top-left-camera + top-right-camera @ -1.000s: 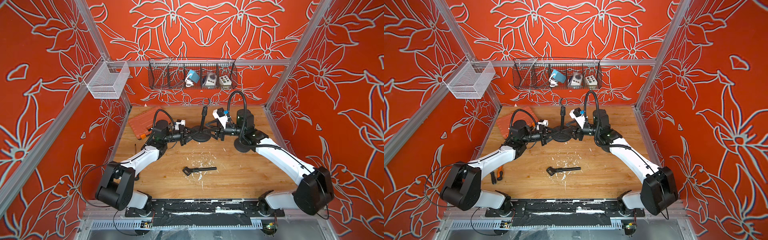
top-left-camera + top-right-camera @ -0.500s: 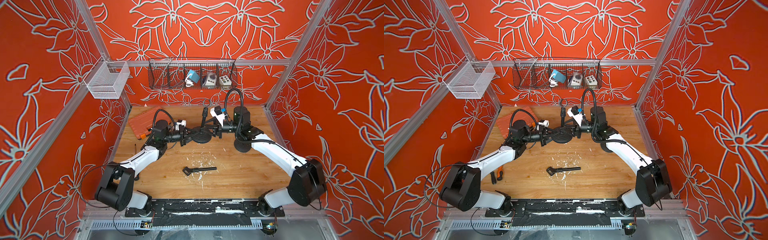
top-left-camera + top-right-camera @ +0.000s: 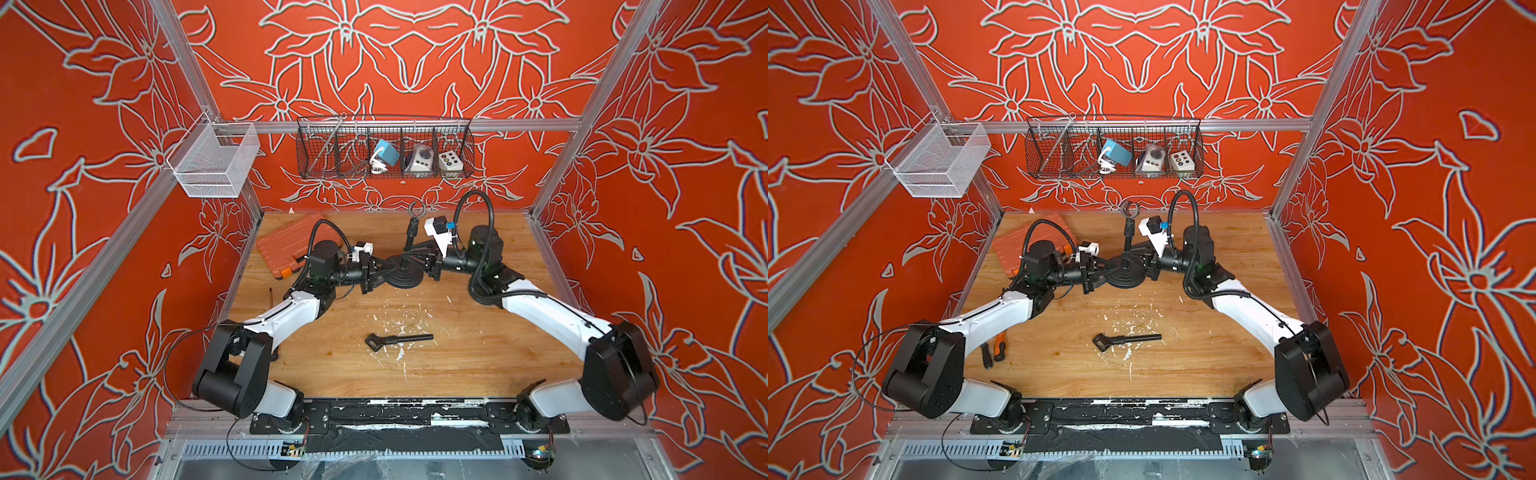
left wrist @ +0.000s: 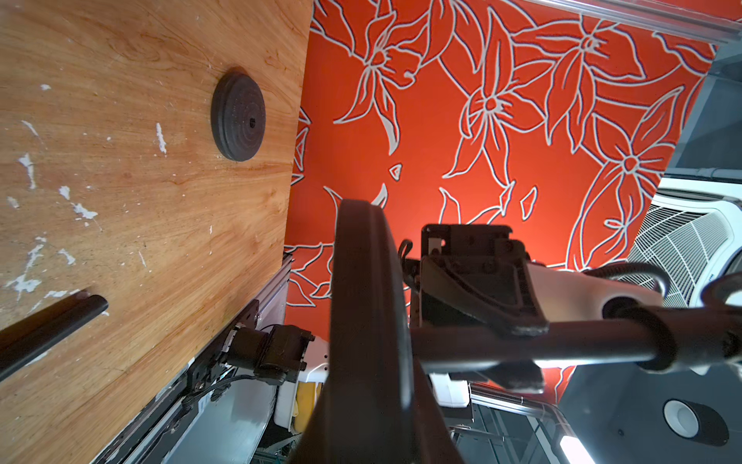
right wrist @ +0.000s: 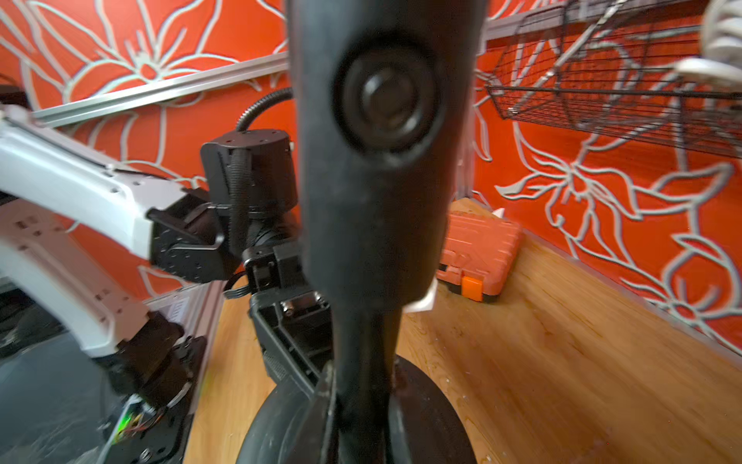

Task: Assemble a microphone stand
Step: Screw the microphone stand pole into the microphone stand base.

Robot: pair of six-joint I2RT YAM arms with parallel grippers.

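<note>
Left jaws pinch the stand base; right jaws clamp its upright pole.

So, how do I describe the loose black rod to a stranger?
Start at the wooden table. Near its middle, a short black rod lies flat among white flecks. Unlike the upright stand behind it, nothing holds it.

Links: white shells on left arm and right arm
Joints: black, blocky joint housings
Grippers: black left gripper and right gripper
Cables: black corrugated hoses at each wrist
Wrist cameras: white camera mounts, with a blue tag on the right one
</note>
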